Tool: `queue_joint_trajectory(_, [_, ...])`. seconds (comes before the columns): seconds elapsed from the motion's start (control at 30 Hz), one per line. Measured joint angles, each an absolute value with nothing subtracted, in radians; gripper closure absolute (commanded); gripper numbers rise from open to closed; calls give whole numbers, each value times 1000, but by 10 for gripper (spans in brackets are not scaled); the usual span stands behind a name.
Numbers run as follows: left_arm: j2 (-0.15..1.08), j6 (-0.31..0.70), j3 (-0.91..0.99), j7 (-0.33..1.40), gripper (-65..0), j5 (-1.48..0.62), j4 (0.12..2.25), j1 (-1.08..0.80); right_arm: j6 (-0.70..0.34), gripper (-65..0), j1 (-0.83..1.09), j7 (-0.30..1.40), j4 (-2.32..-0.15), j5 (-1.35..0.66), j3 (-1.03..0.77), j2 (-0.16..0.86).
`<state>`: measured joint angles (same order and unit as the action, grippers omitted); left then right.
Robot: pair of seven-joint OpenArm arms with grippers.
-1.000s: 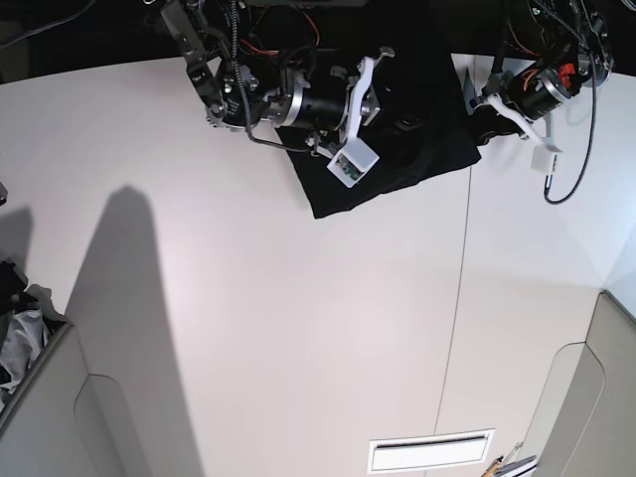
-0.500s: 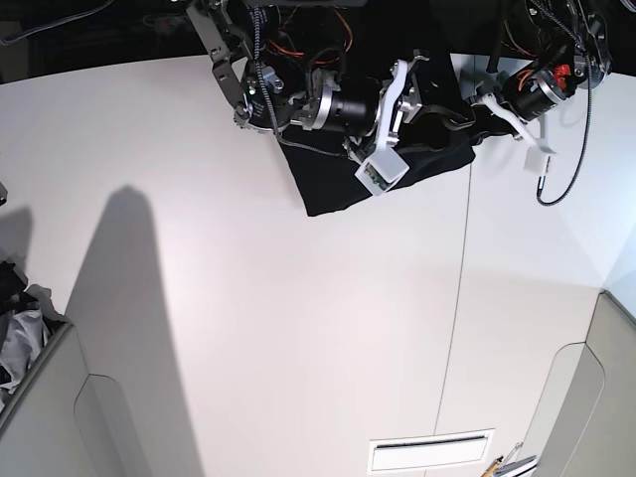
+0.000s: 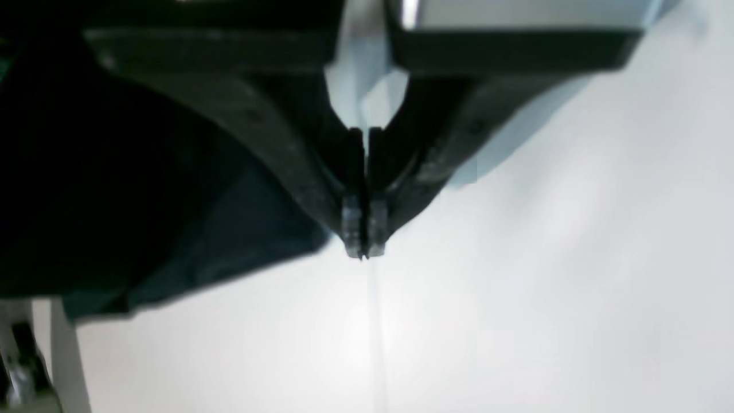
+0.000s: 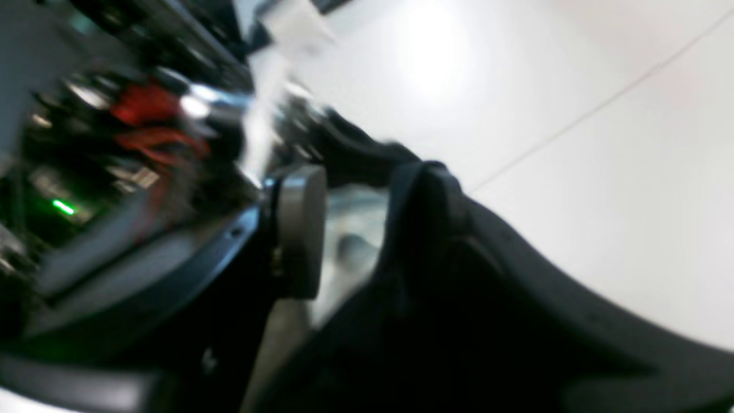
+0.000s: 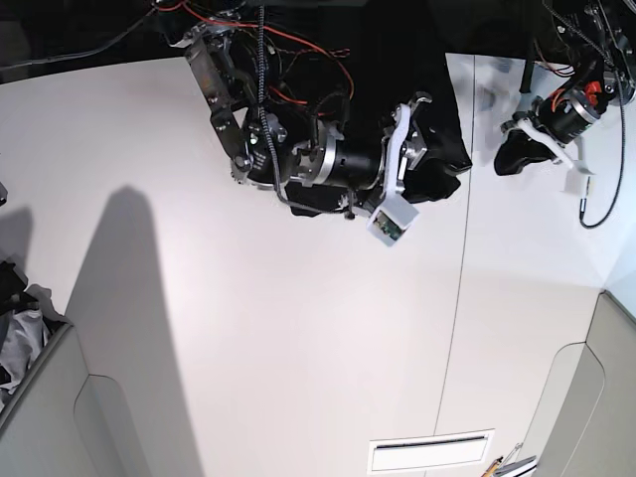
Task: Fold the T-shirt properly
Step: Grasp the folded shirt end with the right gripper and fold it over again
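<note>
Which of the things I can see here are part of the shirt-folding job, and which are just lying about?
Part of the job:
- black T-shirt
- right gripper, jaws apart over the shirt
- left gripper, shut
- white table

Just lying about:
- cloth pile at the table's edge
</note>
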<state>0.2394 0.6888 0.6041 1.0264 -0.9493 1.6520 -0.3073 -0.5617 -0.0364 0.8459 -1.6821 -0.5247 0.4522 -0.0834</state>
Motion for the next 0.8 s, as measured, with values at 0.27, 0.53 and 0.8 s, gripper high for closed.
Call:
queue_joint_trajectory(0.27, [241,689,763,1029,0,-1002,1652,-302,-562,-263,-81,886,-1682,-585,452,-83])
queue_joint_trajectory(0.53, [241,689,768,1029,0,-1004,1652,-302,-562,-263,-80,951,-1682,-610,452,-83])
queue_joint_trajectory(0.8, [241,689,768,1029,0,-1004,1652,-302,-563,-144,-91,968,-1682,-490,452,-81])
